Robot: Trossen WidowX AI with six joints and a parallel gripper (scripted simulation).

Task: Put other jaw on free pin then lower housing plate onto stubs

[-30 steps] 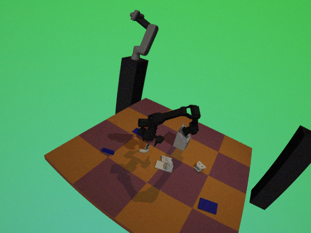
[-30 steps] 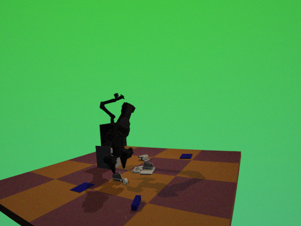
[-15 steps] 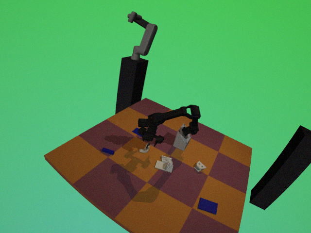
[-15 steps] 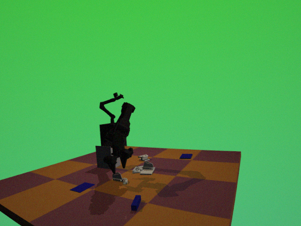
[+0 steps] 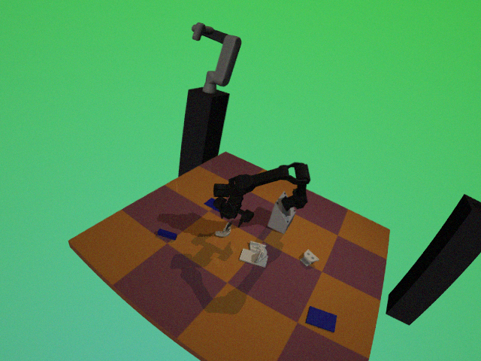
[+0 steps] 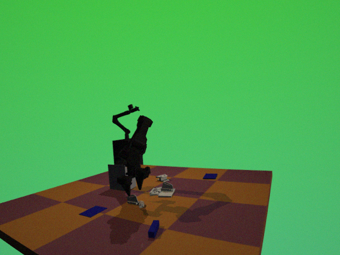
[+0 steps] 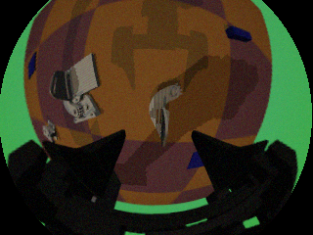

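Note:
My gripper (image 5: 234, 223) (image 6: 134, 192) (image 7: 159, 133) is open and empty, fingers pointing down above the loose jaw. The loose jaw (image 5: 222, 233) (image 6: 133, 200) (image 7: 157, 104), a curved pale piece with a toothed end, lies on the table; in the wrist view it is ahead of the gap between the fingertips. The pale base (image 5: 246, 255) (image 6: 166, 194) (image 7: 88, 73) lies apart from it, carrying the other jaw (image 5: 261, 253) (image 6: 167, 186) (image 7: 61, 86). The pins are too small to tell. The small pale housing plate (image 5: 310, 256) (image 6: 162, 177) (image 7: 50, 131) stands apart, beyond the base.
A blue block (image 5: 167, 234) (image 6: 153, 229) (image 7: 239, 33) and two flat blue pads (image 5: 321, 319) (image 6: 93, 211) (image 7: 32, 66) lie on the checkered table. A grey mount (image 5: 280, 219) (image 6: 116, 177) stands by my arm's base. Another arm (image 5: 229, 58) stands on a pedestal beyond the table.

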